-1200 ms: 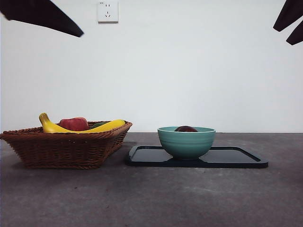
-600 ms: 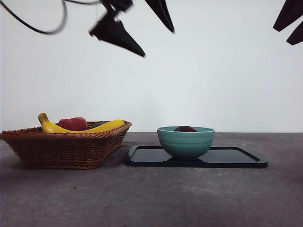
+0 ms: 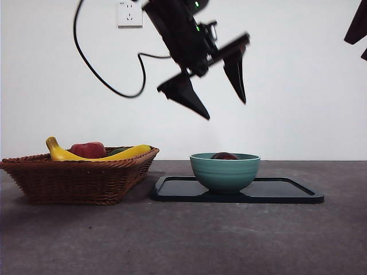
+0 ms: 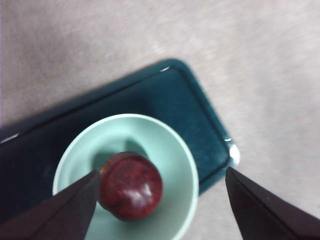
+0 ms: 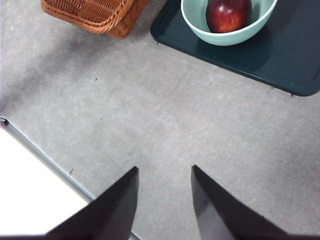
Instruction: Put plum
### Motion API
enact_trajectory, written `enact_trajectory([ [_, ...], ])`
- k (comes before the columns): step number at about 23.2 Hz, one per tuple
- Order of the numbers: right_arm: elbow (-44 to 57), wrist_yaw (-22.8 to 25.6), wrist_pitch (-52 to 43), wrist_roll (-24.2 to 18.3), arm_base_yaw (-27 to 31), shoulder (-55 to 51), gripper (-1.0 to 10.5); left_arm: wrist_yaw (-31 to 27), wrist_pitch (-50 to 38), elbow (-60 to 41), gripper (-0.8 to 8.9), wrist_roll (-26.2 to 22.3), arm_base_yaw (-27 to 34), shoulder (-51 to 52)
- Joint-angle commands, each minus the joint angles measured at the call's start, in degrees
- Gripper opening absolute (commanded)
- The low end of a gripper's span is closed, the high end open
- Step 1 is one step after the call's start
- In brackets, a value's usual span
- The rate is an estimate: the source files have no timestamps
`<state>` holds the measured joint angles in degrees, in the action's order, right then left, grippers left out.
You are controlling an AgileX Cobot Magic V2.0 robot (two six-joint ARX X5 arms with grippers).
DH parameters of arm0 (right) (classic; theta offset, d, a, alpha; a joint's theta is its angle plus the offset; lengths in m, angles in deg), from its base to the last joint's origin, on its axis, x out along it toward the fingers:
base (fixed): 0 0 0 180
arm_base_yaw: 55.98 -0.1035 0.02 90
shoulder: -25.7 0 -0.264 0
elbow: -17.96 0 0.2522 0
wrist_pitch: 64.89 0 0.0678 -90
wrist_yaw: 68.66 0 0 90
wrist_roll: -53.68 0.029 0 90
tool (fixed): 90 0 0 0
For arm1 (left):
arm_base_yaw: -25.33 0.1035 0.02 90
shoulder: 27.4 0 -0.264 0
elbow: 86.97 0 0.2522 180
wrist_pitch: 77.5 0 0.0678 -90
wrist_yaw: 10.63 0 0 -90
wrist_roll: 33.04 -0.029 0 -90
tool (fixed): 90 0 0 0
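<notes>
Front view: left gripper (image 3: 223, 106) hangs wide open above bowl (image 3: 225, 172), plum (image 4: 130, 185) inside, ungrasped; right gripper (image 5: 162, 172) waits, open and empty.

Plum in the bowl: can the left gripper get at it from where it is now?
Probably yes. The left gripper hangs open above the bowl, and nothing lies between it and the plum, which sits alone and uncovered. The bowl's wall may crowd the jaws.

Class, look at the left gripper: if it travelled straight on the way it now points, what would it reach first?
Probably the plum in the bowl; the open left gripper hangs above it, though depth is unclear.
</notes>
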<state>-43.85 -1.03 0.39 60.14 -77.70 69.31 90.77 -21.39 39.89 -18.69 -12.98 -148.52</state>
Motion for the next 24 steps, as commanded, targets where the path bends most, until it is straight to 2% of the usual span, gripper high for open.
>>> enact_trajectory([
  [1, -0.26, -0.09, -0.22, 0.57, -0.28, -0.74, 1.7, -2.43, -0.26, 1.73, 4.0, -0.04, -1.18, -3.56],
  [13, -0.26, -0.11, 1.25, 0.39, -0.28, -2.64, 1.7, -5.86, -1.14, 1.73, 4.0, -0.79, -2.45, -7.93],
  [24, -0.26, -0.13, 1.25, 0.22, -0.28, -2.64, 1.7, -5.97, 1.01, 1.73, 4.01, -1.29, -2.6, -8.57],
])
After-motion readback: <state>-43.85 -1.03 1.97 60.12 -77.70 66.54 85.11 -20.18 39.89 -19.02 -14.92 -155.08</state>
